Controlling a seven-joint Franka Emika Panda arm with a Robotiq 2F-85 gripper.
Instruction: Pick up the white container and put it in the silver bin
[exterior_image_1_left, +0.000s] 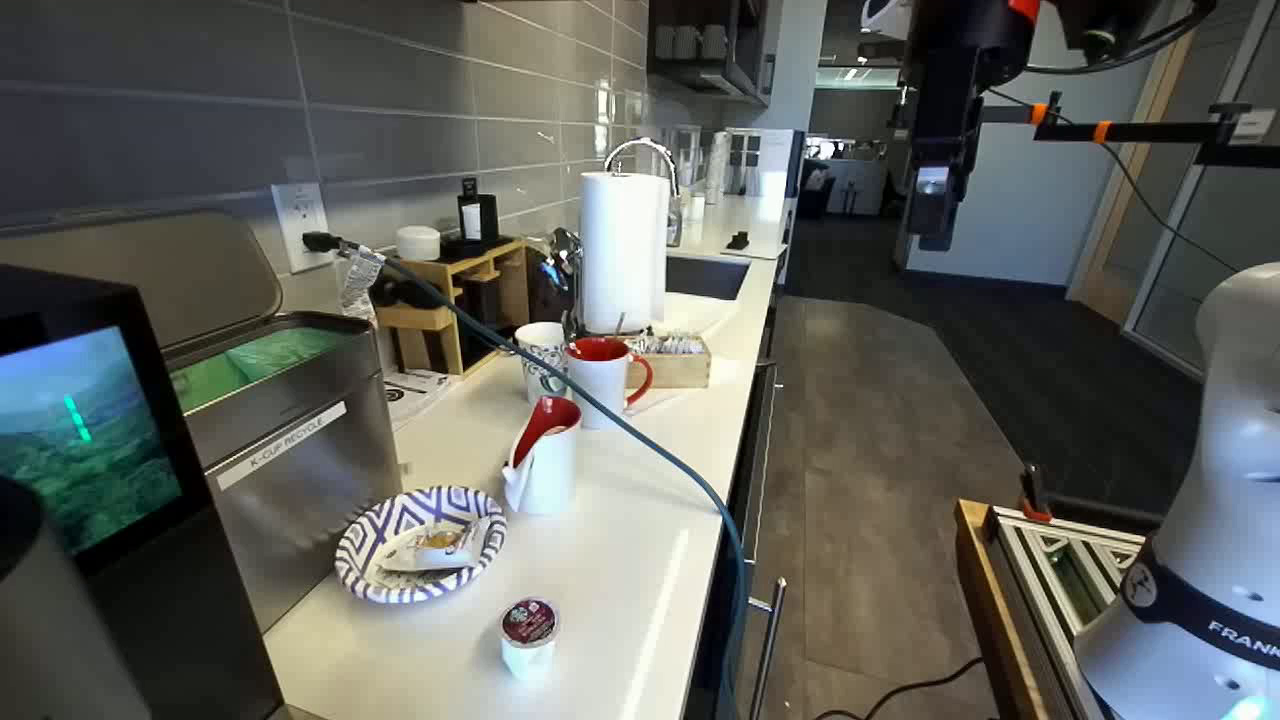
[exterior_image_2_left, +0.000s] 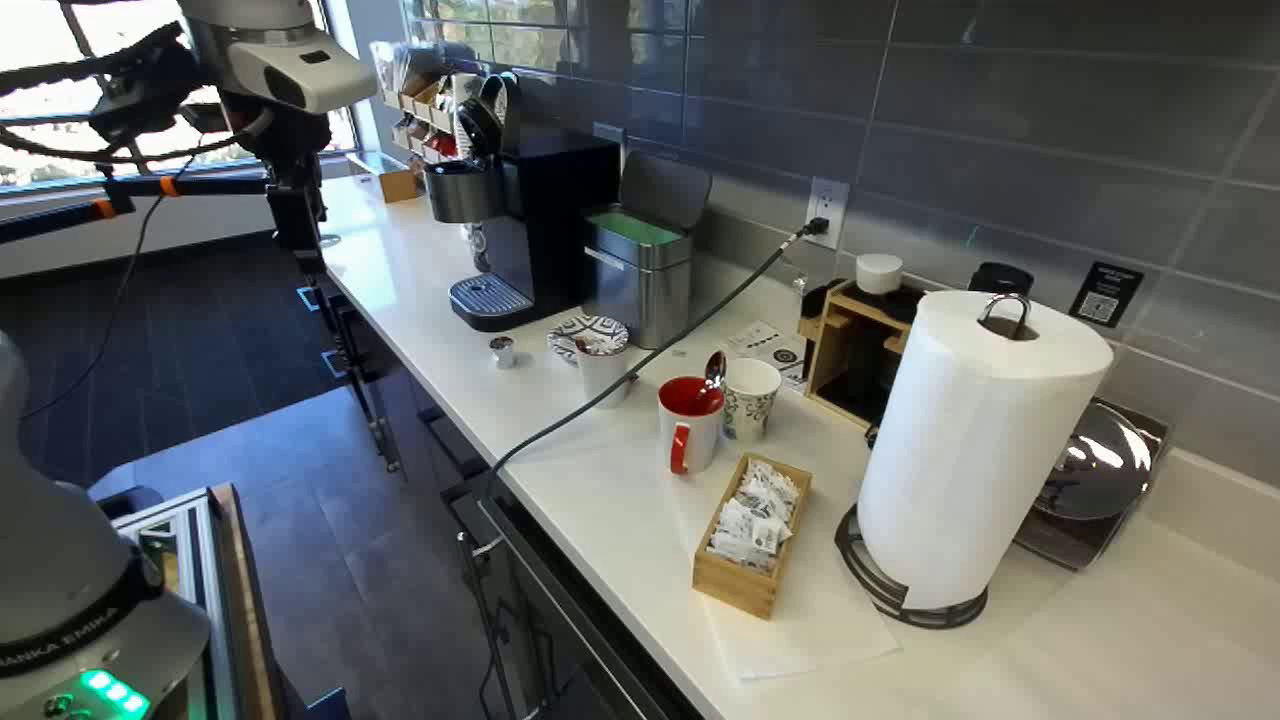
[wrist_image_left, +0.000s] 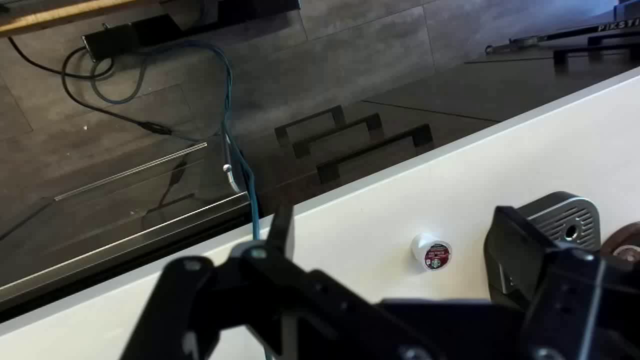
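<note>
The white container (exterior_image_1_left: 528, 645) is a small pot with a dark reddish top, upright on the white counter. It also shows in an exterior view (exterior_image_2_left: 502, 352) and in the wrist view (wrist_image_left: 431, 252). The silver bin (exterior_image_1_left: 310, 500) stands against the wall with its lid up and a green liner inside; it also shows in an exterior view (exterior_image_2_left: 665, 300) and is out of the wrist view. My gripper (wrist_image_left: 395, 225) is open and empty, with the container seen between its fingers. In both exterior views the gripper (exterior_image_1_left: 937, 215) is high, apart from the container.
A patterned bowl (exterior_image_1_left: 425, 545) with a wrapper lies between container and bin. A black coffee machine (exterior_image_2_left: 560, 220) stands beside the bin. A white pitcher (exterior_image_1_left: 545, 460), a red-lined mug (exterior_image_1_left: 600, 385) and a paper-towel roll (exterior_image_2_left: 980, 460) stand farther along. A cable (exterior_image_1_left: 640, 435) crosses the counter.
</note>
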